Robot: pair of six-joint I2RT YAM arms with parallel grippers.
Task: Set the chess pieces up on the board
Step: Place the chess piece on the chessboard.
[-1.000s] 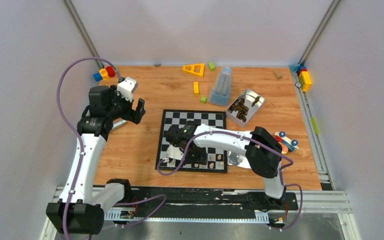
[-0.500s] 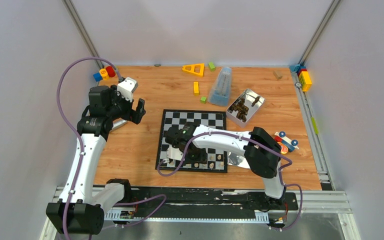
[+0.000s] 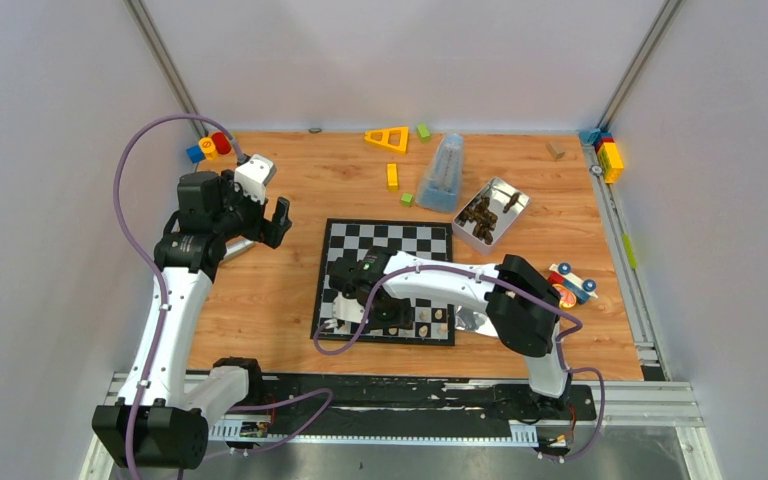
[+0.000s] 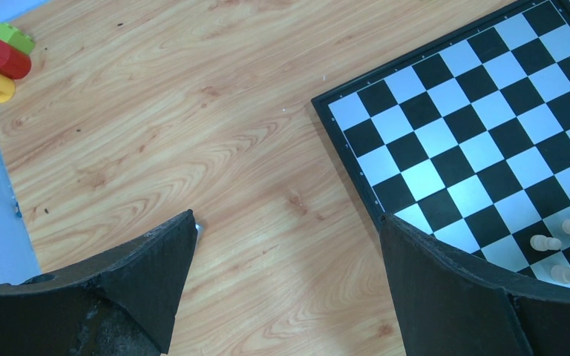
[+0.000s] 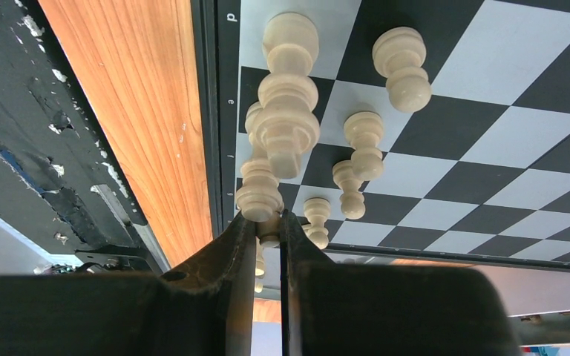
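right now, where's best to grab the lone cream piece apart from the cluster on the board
I'd grip the lone cream piece at its narrow waist, between the wider ends, coming down from above with the jaws straddling it. Bare squares of the board lie on all its sides, so nothing should crowd the jaws, unlike the clustered pieces.

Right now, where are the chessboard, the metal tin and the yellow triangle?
chessboard [image 3: 390, 240], overhead view, bare far squares.
metal tin [image 3: 505, 224], overhead view, right wall.
yellow triangle [image 3: 372, 135], overhead view, left tip.
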